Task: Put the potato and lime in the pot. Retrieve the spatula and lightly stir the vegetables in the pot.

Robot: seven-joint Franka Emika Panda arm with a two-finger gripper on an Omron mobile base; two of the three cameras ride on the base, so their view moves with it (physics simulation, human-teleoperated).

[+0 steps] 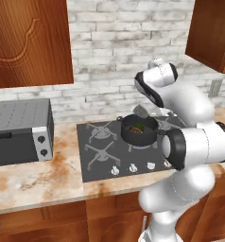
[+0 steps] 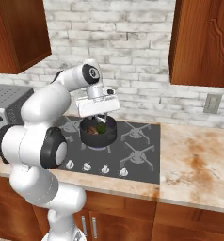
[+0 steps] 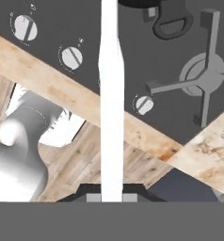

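Spatula head cut off above pot

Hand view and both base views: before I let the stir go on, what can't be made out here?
- Slotted grey metal head of the pale-handled spatula: cut off by the hand view's top edge.
- Gripper: in the right base view its fingertips can't be made out below the white hand.
- Dark-brown oval potato and small green lime in the round dark pot: too small to tell if the spatula touches them.
- Pot in the hand view: only a handle; the top edge cuts it off.
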